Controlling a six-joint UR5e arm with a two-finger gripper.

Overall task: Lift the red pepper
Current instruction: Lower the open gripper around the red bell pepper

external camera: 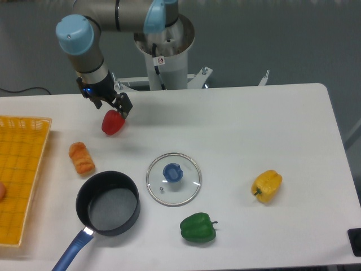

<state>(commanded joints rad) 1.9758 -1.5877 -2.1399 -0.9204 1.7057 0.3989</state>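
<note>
The red pepper [113, 123] is small and glossy and lies on the white table at the left, its top partly covered by my gripper. The gripper [111, 106] hangs well above and behind it. Its jaws look spread apart, with one dark fingertip [125, 106] showing at the pepper's upper right. Nothing sits between the fingers, and the pepper rests on the table.
An orange ridged pastry-like item [82, 157] lies below left of the pepper. A black pan [108, 204] with a blue handle, a glass lid [174, 178], a green pepper [198, 228] and a yellow pepper [267, 186] lie toward the front. A yellow basket [22, 141] stands at the left edge.
</note>
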